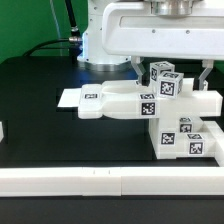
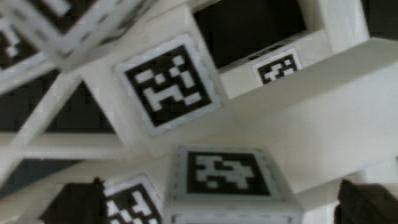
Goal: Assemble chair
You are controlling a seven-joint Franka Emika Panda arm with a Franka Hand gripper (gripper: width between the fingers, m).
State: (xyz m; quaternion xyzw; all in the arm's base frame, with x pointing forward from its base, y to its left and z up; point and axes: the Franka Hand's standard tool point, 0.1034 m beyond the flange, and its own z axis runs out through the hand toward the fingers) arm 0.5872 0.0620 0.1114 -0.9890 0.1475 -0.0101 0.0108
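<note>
Chair parts (image 1: 165,110) stand joined as one white cluster on the black surface (image 1: 40,120), toward the exterior view's right. Two thick posts run side by side from the cluster toward the exterior view's left, and their far ends lie by a plain white piece. Blocky tagged pieces stack upright at the right end, with square black-and-white tags facing the camera. A long white border rail (image 1: 100,180) lies along the near edge of the surface.

Gripper (image 1: 170,66) hangs directly above the upright part of the cluster, below the white arm housing. Its dark fingers (image 1: 136,68) descend on either side of the topmost tagged block (image 1: 163,72). In the wrist view, the two dark fingertips (image 2: 75,198) appear at the frame edge, set apart, with a tagged white face (image 2: 228,172) between them. The fingertips do not touch the part. Further tagged faces (image 2: 173,82) fill the wrist view close to the camera.
</note>
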